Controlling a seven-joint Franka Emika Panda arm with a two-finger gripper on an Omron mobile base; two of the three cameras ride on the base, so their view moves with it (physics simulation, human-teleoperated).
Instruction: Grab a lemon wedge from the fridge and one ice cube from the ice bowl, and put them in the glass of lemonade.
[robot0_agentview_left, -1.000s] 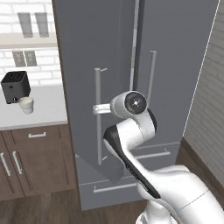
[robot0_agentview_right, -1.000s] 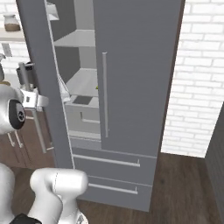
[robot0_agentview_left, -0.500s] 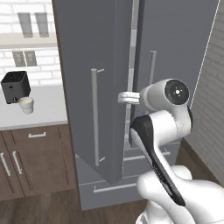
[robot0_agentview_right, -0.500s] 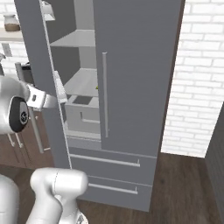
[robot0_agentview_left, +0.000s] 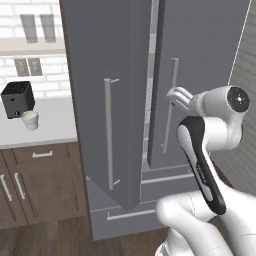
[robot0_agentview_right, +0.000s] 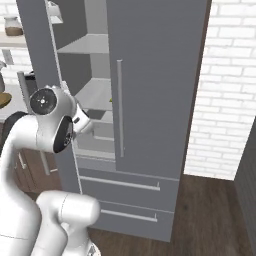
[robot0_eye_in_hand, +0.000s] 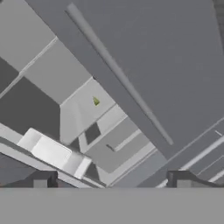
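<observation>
A: Lemon wedge (robot0_eye_in_hand: 96, 102), one only, is sitting on a pale fridge shelf, a little left of centre in the hand view; in the right base view it is showing as a tiny yellow-green speck (robot0_agentview_right: 110, 99) at the shelf's right end, just left of the shut door.

B: What is changing?

A: The gripper (robot0_agentview_left: 176, 95) is standing with jaws spread wide and carrying nothing; a second ago it was half closed at the left door's handle. Now it is hanging right of centre in the left base view, near the right door's bar handle (robot0_agentview_left: 170, 105), and the left door (robot0_agentview_left: 107, 100) is standing swung out more than before.

B: Meaning?

A: I judge the fridge (robot0_agentview_right: 155, 85) is not opened enough, so pulling the right door open comes next; nothing is in the drink yet.

B: Counts?

A: Two fridge doors, two long handles, two lower drawers (robot0_agentview_right: 127, 184). One glass of lemonade (robot0_agentview_left: 30, 119) is waiting at left centre, just beside one black toaster (robot0_agentview_left: 18, 99); two tall clear glasses (robot0_agentview_left: 38, 27) are standing upper left.
</observation>
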